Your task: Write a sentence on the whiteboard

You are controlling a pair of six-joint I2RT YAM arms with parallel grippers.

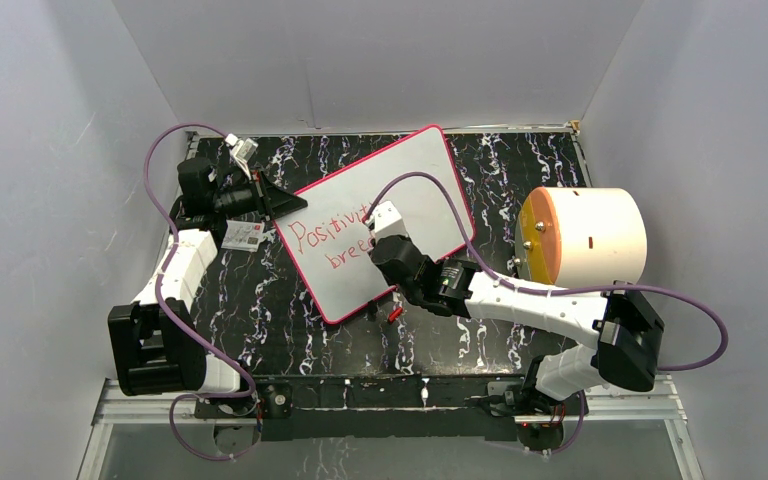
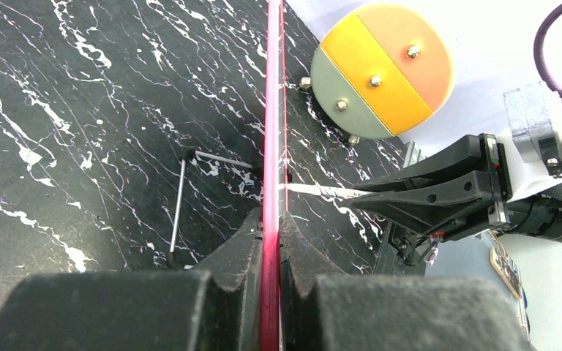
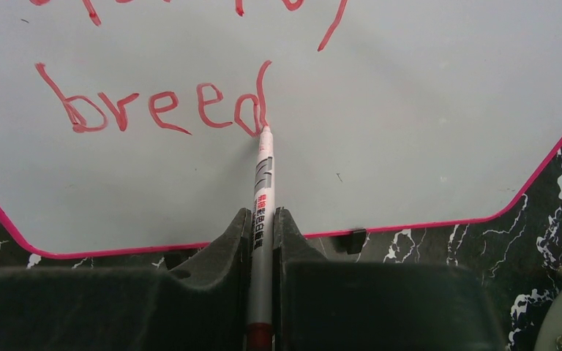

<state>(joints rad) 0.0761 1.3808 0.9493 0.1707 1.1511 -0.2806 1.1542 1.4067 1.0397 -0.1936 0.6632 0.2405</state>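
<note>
The whiteboard [image 1: 400, 200] lay askew across the middle of the black, white-veined surface [image 1: 260, 300], its pink-red frame running on a slant from the far centre down toward the near left. The left claw [image 1: 285, 200] was at the board's left edge, and from its own wrist view that claw [image 2: 271, 219] was pinched tight on the frame, the whiteboard [image 2: 271, 110] showing there only as a thin pink line between the fingers. The right claw [image 1: 385, 262] reached in over the board's near edge; seen from its wrist, this claw [image 3: 262, 216] was closed hard around a slim white marker [image 3: 263, 183] with the tip pressed to the whiteboard [image 3: 410, 110]. The sentence [image 1: 335, 235] was partly written in red: from above I could read "Positivit" on the upper line before the arm hid the rest, and in the wrist view the lower line of the sentence [image 3: 161, 110] read "breed", the marker tip touching the foot of the "d". A small red cap [image 1: 394, 314] lay on the surface just off the board's near edge. A white drum [image 1: 585, 238] with a coloured round face sat well to the right, and a small printed card [image 1: 243, 235] lay near the left claw.
</note>
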